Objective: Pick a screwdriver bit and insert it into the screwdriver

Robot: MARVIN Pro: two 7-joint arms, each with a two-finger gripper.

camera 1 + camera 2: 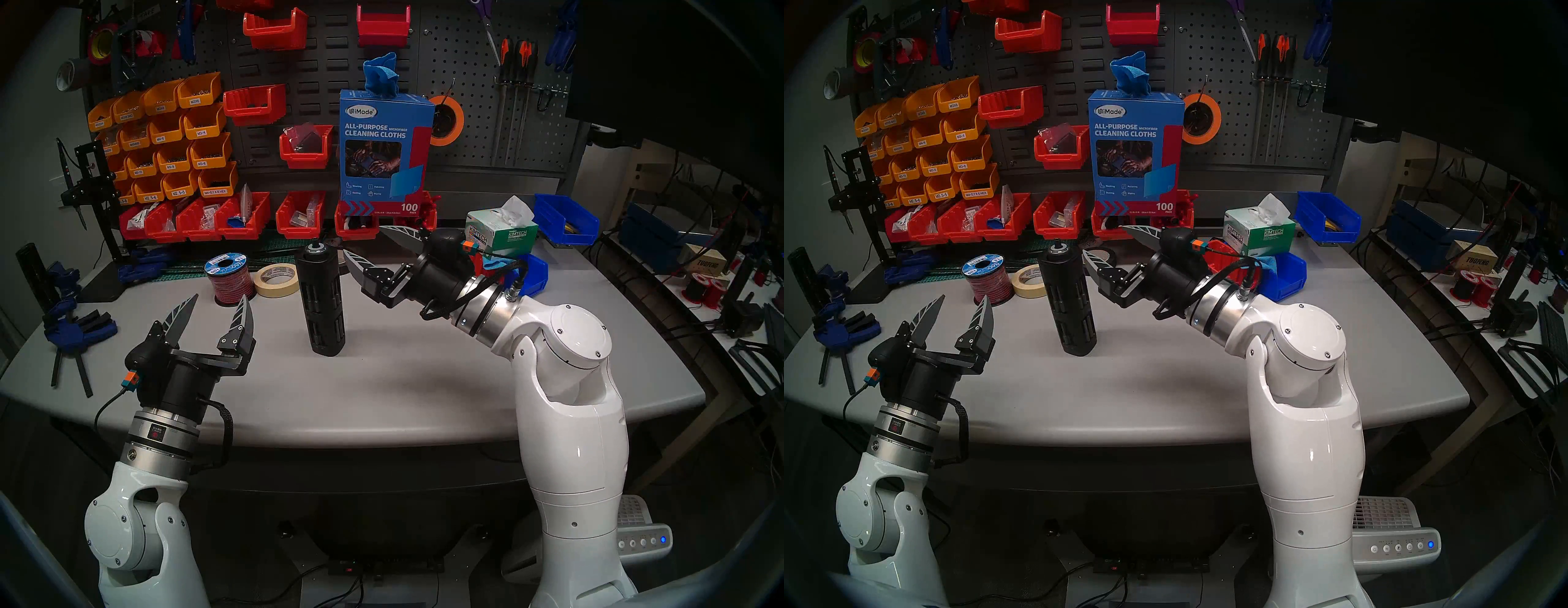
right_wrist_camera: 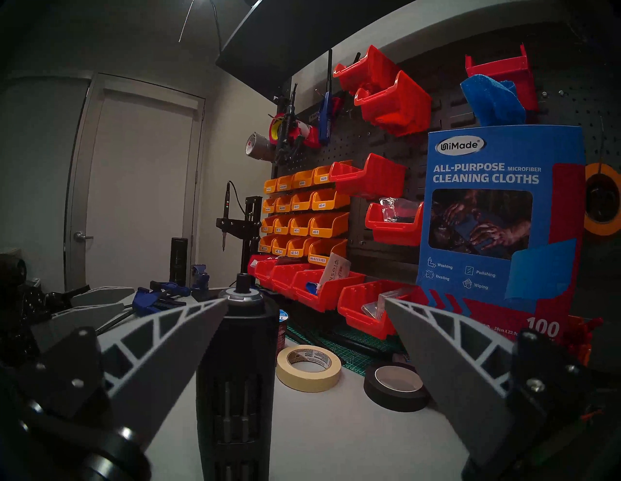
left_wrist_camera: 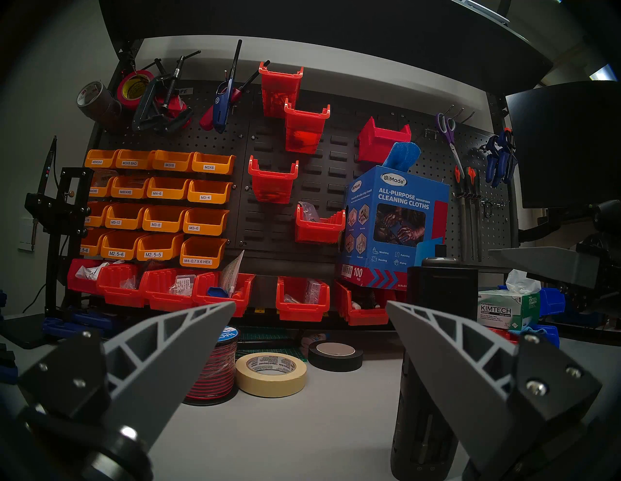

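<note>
The screwdriver (image 1: 321,299) stands upright near the middle of the grey table (image 1: 382,382), a tall black cylinder with slotted sides and a silver-ringed socket at its top. Thin metal rods show through the slots in the right wrist view, and a short dark stub pokes up out of the socket; whether that stub is a screwdriver bit (image 2: 242,281) I cannot tell for sure.

The right hand (image 1: 365,244) hangs in the air at about 2 o'clock from the screwdriver, level with its top and pointing toward it. Its fingers are spread wide and hold nothing (one finger tip sits just beside the cylinder's upper end, but no contact shows).

The left hand (image 1: 220,303) hovers over the table's near edge at about 8 o'clock from the screwdriver, well apart from it, fingers also spread wide and empty.

At 10 o'clock from the screwdriver lie a spool of red wire (image 1: 229,280) and a roll of cream masking tape (image 1: 278,279), touching or nearly so. A roll of black tape (image 3: 335,356) lies behind, near the back of the table. A blue box of cleaning cloths (image 1: 384,153) stands at 12 o'clock against the pegboard, and a green tissue box (image 1: 500,231) sits at 2 o'clock, beyond the right hand.
</note>
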